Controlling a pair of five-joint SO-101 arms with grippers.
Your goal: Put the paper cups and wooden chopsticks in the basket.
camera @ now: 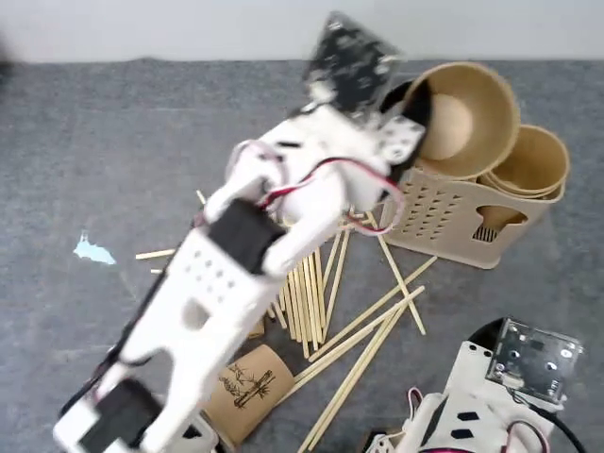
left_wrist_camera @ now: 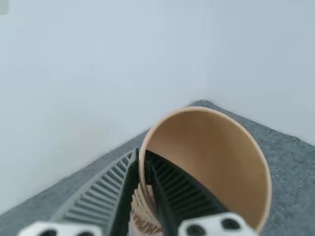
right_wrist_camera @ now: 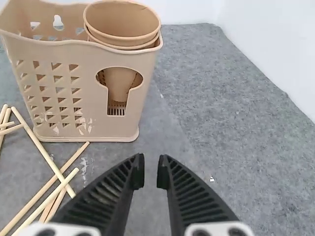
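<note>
My left gripper (camera: 413,106) is shut on the rim of a brown paper cup (camera: 469,118), holding it tilted above the beige basket (camera: 444,215). In the left wrist view the fingers (left_wrist_camera: 129,177) pinch the cup's wall (left_wrist_camera: 216,157). Stacked paper cups (camera: 530,162) stand inside the basket (right_wrist_camera: 74,98), seen also as cups (right_wrist_camera: 122,22). Another printed cup (camera: 247,389) lies on its side near the front. Wooden chopsticks (camera: 316,293) lie scattered on the grey mat, some chopsticks (right_wrist_camera: 44,189) beside the basket. My right gripper (right_wrist_camera: 150,171) hovers low in front of the basket, shut with only a slit, holding nothing.
The right arm (camera: 477,396) sits at the front right corner. A small blue scrap (camera: 92,251) lies on the mat at the left. Grey mat (right_wrist_camera: 231,113) stretches bare to the right of the basket, up to a white wall.
</note>
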